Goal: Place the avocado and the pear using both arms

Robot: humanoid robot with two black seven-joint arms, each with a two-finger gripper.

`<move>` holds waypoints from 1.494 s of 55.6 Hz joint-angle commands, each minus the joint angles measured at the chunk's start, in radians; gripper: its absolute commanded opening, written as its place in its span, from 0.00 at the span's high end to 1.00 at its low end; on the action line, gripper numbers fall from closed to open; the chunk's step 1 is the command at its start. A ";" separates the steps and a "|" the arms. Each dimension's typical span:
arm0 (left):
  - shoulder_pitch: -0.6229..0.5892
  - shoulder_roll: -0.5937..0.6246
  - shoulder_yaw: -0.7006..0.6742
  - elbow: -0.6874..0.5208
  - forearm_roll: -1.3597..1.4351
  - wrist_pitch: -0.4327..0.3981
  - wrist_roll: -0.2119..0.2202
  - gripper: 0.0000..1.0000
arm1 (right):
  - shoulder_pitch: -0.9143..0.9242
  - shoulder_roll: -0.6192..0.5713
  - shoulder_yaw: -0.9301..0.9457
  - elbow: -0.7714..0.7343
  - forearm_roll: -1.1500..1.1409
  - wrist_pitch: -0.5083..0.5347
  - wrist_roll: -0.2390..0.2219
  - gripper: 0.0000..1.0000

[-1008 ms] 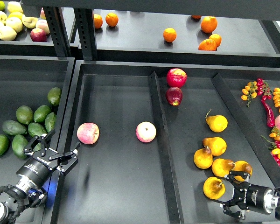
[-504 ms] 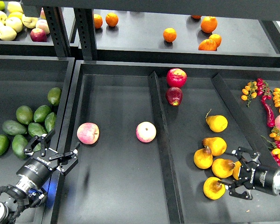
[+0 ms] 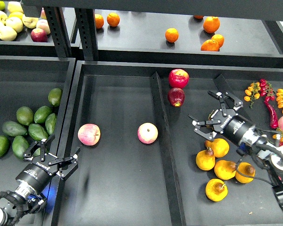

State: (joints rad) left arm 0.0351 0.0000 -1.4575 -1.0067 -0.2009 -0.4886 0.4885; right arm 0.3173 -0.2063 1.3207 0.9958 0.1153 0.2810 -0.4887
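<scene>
The dark green, elongated avocado [image 3: 14, 128] lies among several brighter avocados in the left bin. My left gripper [image 3: 56, 149] is open and empty at that bin's right wall, just in front of the avocados. A squat yellow-orange pear with a dark brown blotch [image 3: 216, 189] lies at the front of the pear group in the right compartment. My right gripper [image 3: 203, 107] is open and empty above the back of that group. It covers the rearmost pear and is well behind the blotched one.
Two pink apples [image 3: 89, 134] [image 3: 147, 133] lie in the middle tray, and two red apples [image 3: 178, 78] at the divider's [image 3: 161, 136] far end. Other pears [image 3: 205, 160] lie beside the blotched one. Chillies and small tomatoes [image 3: 273, 106] fill the right bin. Oranges [image 3: 171, 35] sit on the back shelf.
My right arm has swung from the front right corner back and left, past the pears, to hover over the rearmost one. My left gripper has drawn back slightly toward me.
</scene>
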 commanded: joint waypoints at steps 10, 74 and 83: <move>0.002 0.000 0.005 0.002 0.000 0.000 0.000 0.01 | -0.021 0.152 0.118 -0.048 0.004 -0.008 0.000 0.01; -0.279 0.000 0.098 0.227 -0.117 0.000 -0.105 0.01 | -0.224 0.206 0.097 -0.019 0.030 0.185 0.000 0.01; -0.277 0.000 0.089 0.198 -0.121 0.000 -0.105 0.01 | -0.290 0.206 0.124 0.050 0.075 0.208 0.013 0.01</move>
State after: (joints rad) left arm -0.2430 0.0000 -1.3604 -0.7863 -0.3177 -0.4886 0.3850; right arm 0.0712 -0.0001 1.4271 0.9962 0.1596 0.4811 -0.4861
